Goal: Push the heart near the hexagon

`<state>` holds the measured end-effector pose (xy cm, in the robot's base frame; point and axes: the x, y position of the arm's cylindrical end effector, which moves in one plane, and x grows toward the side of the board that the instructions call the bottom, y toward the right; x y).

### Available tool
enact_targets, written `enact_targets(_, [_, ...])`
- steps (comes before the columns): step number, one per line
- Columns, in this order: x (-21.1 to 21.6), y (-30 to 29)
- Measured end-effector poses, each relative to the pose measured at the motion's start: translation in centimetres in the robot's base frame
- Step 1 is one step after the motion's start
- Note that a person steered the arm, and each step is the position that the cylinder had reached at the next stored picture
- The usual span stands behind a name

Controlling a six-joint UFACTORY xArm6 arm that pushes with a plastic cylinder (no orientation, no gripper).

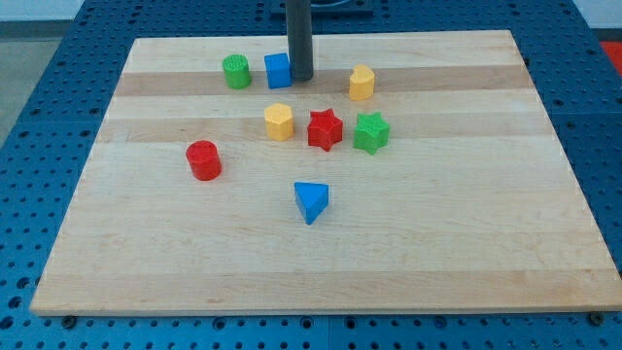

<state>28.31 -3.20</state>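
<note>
The yellow heart sits near the view's top, right of centre. The yellow hexagon lies lower and to the left of it, about a block's width from the red star. My tip stands at the view's top, touching or just beside the right side of the blue cube. The tip is left of the heart, with a clear gap between them, and above the hexagon.
A green cylinder is left of the blue cube. A green star is right of the red star. A red cylinder is at the left, a blue triangle below centre. The wooden board has blue pegboard around it.
</note>
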Motion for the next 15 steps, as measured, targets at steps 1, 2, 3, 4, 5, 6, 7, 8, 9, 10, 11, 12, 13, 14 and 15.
enact_targets(1, [0.0,-0.7])
enact_targets(2, [0.0,-1.0])
enact_targets(3, [0.0,-0.9])
enact_targets(4, [-0.3,1.5])
enact_targets(5, [-1.6,4.1])
enact_targets(6, [-1.9,5.4])
enact_targets(7, [-1.9,5.9])
enact_targets(8, [-1.9,7.5])
enact_targets(9, [-1.9,10.0])
enact_targets(10, [-1.3,12.3])
enact_targets(11, [0.5,12.5])
enact_targets(12, [1.5,12.2])
enact_targets(13, [0.9,10.2])
enact_targets(14, [0.2,8.5])
enact_targets(15, [1.4,8.3])
